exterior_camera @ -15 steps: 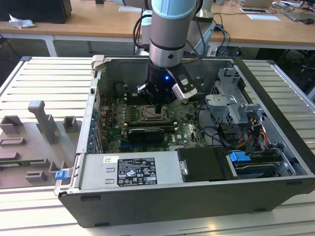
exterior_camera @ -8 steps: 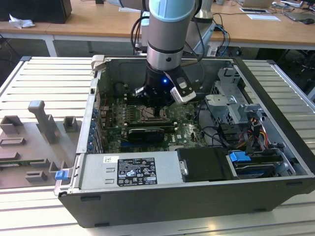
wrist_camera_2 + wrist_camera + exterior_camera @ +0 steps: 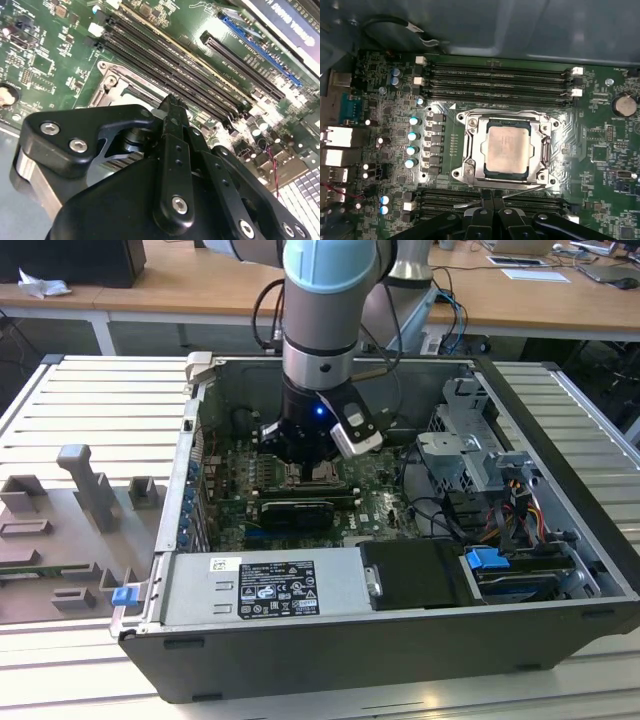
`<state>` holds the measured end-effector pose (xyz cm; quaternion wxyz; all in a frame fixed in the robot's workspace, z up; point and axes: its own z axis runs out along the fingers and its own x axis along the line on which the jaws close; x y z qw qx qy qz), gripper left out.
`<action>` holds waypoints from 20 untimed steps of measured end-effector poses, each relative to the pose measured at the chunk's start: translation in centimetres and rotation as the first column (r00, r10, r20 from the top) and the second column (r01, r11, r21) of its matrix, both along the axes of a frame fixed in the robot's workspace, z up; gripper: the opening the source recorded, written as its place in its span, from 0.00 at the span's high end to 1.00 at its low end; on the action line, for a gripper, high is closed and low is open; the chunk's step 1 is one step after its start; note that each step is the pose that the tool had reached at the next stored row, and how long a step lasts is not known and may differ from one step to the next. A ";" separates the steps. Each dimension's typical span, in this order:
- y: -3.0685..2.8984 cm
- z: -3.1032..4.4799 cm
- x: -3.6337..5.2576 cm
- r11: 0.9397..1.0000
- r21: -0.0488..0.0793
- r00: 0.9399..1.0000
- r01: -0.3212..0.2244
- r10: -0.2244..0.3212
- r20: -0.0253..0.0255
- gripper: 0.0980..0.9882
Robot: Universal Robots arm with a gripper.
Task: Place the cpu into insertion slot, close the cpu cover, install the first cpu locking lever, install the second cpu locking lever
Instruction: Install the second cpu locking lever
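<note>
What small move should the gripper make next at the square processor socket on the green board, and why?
Probably push the thin metal locking lever toward its catch. The pale square cpu is already seated, the grey metal cpu cover lies closed around it, and the gripper is next to that lever, which looks unlatched.

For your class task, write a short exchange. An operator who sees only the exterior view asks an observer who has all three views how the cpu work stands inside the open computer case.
Operator: In the exterior view the arm blocks the middle of the board. Is the chip seated?
Observer: Yes. In the first wrist view the cpu lies flat in the insertion slot.
Operator: And the frame plate, is it up or down?
Observer: Down. In the first wrist view the cpu cover lies flat around the chip, whose top shows through its window.
</note>
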<state>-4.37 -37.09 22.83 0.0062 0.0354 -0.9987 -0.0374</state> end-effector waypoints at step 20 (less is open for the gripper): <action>-1.11 -1.52 -2.19 0.996 0.086 1.000 -0.014 0.014 0.001 0.99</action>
